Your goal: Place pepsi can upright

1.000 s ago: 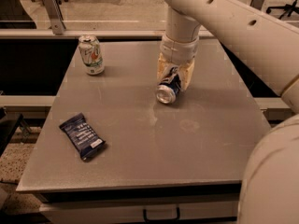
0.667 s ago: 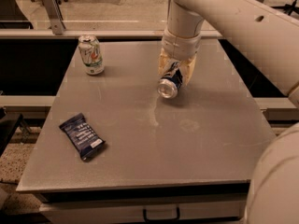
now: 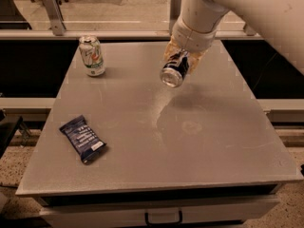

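The pepsi can [image 3: 174, 70] is a small dark blue can with a silver end facing the camera. It hangs tilted in the air above the middle of the grey table [image 3: 199, 141], clear of the surface. My gripper [image 3: 183, 58] comes down from the white arm at the top right and is shut on the can, its pale fingers on either side of the can's body. The can's far end is hidden between the fingers.
A white and green can [image 3: 92, 55] stands upright at the table's back left. A dark blue snack wrapper [image 3: 82, 138] lies flat near the front left. A drawer handle [image 3: 163, 218] shows under the front edge. A rail and floor lie beyond.
My gripper has lifted the pepsi can off the table and higher into the air. The white and green can and the wrapper have not moved.
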Available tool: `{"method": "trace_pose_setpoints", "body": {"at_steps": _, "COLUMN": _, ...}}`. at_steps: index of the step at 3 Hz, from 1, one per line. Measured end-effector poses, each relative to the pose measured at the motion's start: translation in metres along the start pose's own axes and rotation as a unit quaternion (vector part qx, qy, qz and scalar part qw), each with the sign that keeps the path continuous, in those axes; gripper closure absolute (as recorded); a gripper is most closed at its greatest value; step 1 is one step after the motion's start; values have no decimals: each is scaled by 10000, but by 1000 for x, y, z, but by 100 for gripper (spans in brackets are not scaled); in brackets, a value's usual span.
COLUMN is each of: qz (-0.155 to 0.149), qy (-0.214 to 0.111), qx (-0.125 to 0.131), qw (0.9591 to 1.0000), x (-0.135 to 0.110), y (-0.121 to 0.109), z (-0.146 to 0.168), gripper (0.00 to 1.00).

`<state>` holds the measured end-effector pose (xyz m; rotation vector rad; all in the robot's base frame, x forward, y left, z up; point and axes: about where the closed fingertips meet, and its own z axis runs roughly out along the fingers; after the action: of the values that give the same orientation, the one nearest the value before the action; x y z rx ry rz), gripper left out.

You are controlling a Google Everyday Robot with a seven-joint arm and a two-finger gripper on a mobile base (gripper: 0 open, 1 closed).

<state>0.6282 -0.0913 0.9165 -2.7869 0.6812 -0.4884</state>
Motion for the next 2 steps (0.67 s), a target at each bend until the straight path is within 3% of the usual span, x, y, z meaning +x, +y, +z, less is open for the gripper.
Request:
{"method": "trace_pose_setpoints", "body": {"at_steps": 1, "qz": 82, "qy": 413, "qx": 585, "qw": 9974, "x": 5, "y": -6, "z": -9, "gripper": 100}}
{"method": "trace_pose_setpoints", "body": {"at_steps": 2, "qz": 26, "qy": 757, "qx": 1116, "qw": 9909, "x": 2, "y": -6, "z": -10, "gripper": 100}}
